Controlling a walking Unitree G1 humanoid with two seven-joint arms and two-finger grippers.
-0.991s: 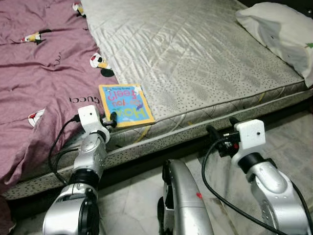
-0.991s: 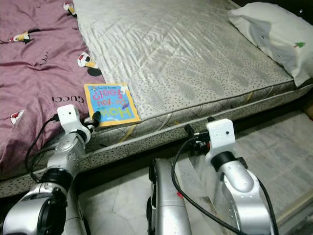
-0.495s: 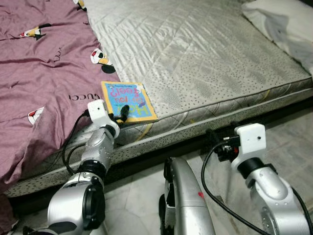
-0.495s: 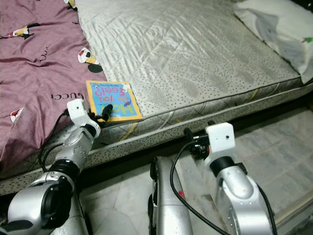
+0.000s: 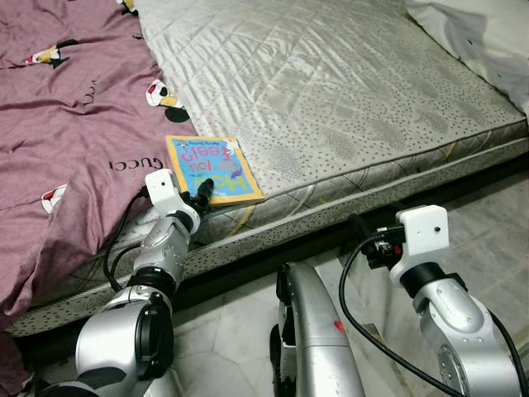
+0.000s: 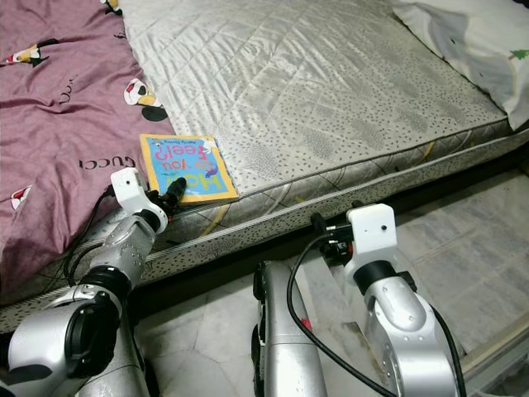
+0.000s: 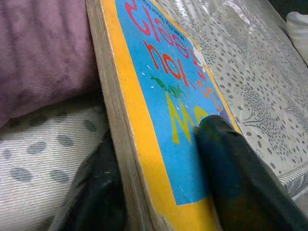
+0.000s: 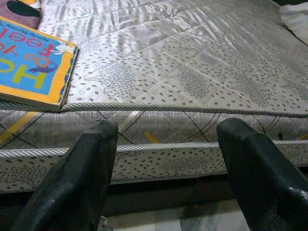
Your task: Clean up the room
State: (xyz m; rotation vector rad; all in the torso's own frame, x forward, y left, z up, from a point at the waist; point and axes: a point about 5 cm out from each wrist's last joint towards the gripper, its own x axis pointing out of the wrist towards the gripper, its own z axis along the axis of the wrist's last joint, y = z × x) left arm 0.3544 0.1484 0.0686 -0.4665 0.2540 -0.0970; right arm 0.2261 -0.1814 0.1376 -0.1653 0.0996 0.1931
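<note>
A yellow-bordered blue children's book (image 5: 212, 169) lies flat at the near edge of the grey quilted mattress (image 5: 347, 99), just beside the purple printed duvet (image 5: 66, 141). The left end effector (image 5: 201, 195) is at the book's near corner, grasping it: one black finger lies on the cover, the other along the book's edge. The right end effector (image 8: 163, 159) hangs released, fingers spread, low before the mattress side, well apart from the book. A white pillow (image 6: 471, 33) lies at the bed's far right.

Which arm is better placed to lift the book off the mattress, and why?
Left. The left gripper already straddles the book edge, one finger on its cover, one beneath. The right gripper hangs open below the mattress edge, apart from it.
</note>
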